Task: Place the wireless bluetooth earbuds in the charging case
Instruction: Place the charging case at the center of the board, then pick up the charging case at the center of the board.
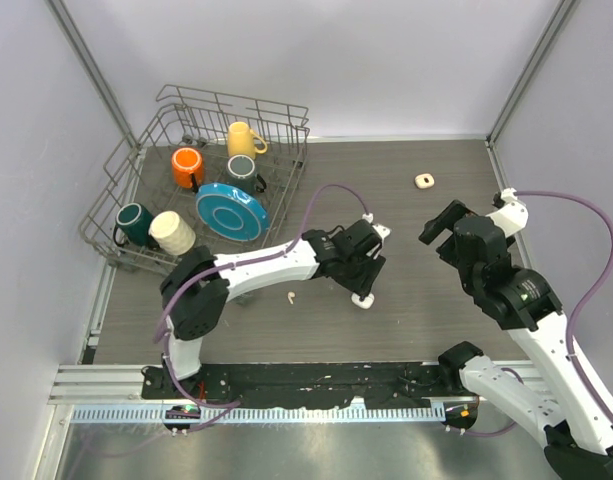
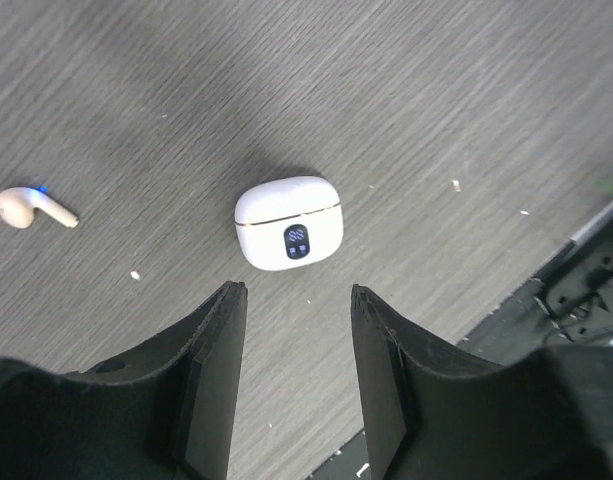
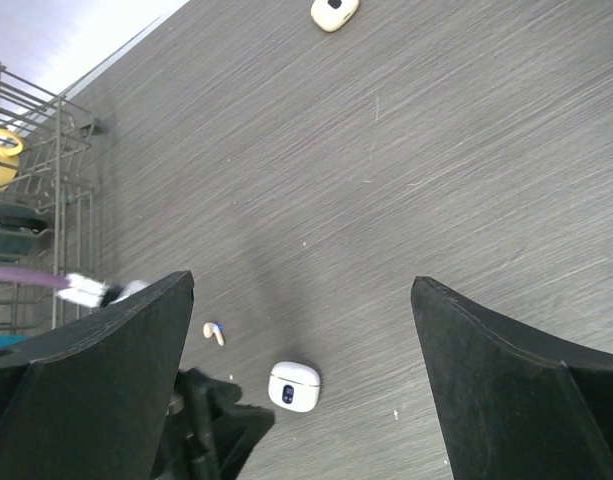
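Observation:
The white charging case point(image 2: 289, 222) lies on the grey table with its lid shut and a small dark display facing up. It also shows in the top view point(image 1: 363, 300) and the right wrist view point(image 3: 293, 386). One white earbud point(image 2: 31, 207) with a blue light lies on the table to the left of the case, seen also in the right wrist view point(image 3: 215, 332). My left gripper point(image 2: 291, 290) is open and empty, just above and short of the case point(image 1: 364, 272). My right gripper point(image 3: 302, 283) is open wide and empty, raised at the right point(image 1: 438, 225). One other earbud shows in the top view.
A small cream squarish object point(image 1: 424, 181) with a dark spot lies at the back right point(image 3: 335, 12). A wire dish rack point(image 1: 111, 215) at the back left holds several mugs and a blue plate point(image 1: 231, 210). The black rail point(image 1: 316, 378) runs along the table's near edge.

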Controlling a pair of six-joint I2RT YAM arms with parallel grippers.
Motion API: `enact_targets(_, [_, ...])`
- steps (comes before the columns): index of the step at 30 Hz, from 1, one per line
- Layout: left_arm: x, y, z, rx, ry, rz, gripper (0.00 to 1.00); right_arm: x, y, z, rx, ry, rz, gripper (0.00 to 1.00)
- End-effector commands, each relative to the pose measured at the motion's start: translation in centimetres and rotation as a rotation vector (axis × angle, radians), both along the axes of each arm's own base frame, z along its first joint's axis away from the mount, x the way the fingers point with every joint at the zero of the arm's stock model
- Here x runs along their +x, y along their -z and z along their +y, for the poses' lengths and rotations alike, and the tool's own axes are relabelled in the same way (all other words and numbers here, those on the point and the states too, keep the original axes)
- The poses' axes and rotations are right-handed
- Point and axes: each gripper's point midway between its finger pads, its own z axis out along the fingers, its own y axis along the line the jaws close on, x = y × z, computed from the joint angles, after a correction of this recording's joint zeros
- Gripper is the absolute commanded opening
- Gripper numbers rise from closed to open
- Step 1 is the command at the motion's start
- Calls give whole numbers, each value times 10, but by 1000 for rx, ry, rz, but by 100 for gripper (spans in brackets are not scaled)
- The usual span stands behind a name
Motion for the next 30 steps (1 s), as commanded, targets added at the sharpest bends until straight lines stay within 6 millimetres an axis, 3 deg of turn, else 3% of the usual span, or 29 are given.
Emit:
enact_targets(1, [2, -73, -1, -158, 16, -108, 49, 3, -19, -14, -55, 52, -37, 96])
enact_targets(6, [0, -111, 12, -228, 25, -189, 48, 11, -9, -10, -86, 40, 10, 97])
enact_targets(7, [5, -111, 21, -209, -5, -223, 49, 13, -7, -9, -98, 31, 23, 98])
enact_targets(8, [4, -130, 26, -248, -9, -257, 49, 15, -5, -8, -106, 24, 36, 99])
enact_targets(9, [5, -137, 30, -257, -7, -282, 49, 20, 0, -3, -110, 5, 57, 99])
enact_targets(10, [5, -134, 39, -241, -3, -309, 49, 23, 2, -2, -118, -2, 69, 100])
enact_targets(11, [6, -158, 47, -289, -19, -364, 49, 25, 4, 0, -115, -10, 77, 100])
enact_targets(13, [9, -164, 66, -280, -47, -435, 52, 31, 10, 7, -101, -36, 101, 100])
enact_targets(14, [11, -173, 71, -305, -65, -469, 57, 34, 10, 10, -93, -43, 98, 100])
enact_targets(15, [10, -192, 82, -351, -91, -511, 73, 36, 12, 12, -82, -51, 102, 100])
enact_targets(16, [9, -187, 91, -341, -96, -531, 87, 37, 12, 13, -73, -47, 97, 100])
enact_targets(17, [12, -194, 96, -364, -115, -563, 99, 40, 10, 14, -61, -46, 81, 100])
enact_targets(18, [9, -208, 106, -401, -131, -593, 100, 42, 13, 16, -59, -51, 80, 100])
enact_targets(19, [8, -205, 113, -397, -147, -603, 100, 44, 16, 17, -52, -57, 82, 99])
enact_targets(21, [8, -221, 130, -439, -211, -638, 100, 50, 19, 18, -39, -53, 89, 100])
enact_targets(24, [9, -218, 148, -441, -268, -663, 100, 63, 27, 20, -6, -53, 139, 100])
enact_targets(25, [7, -228, 156, -472, -293, -680, 100, 68, 33, 25, 15, -67, 169, 100])
enact_targets(30, [6, -237, 182, -508, -406, -698, 100, 90, 14, 21, 108, -15, 141, 100])
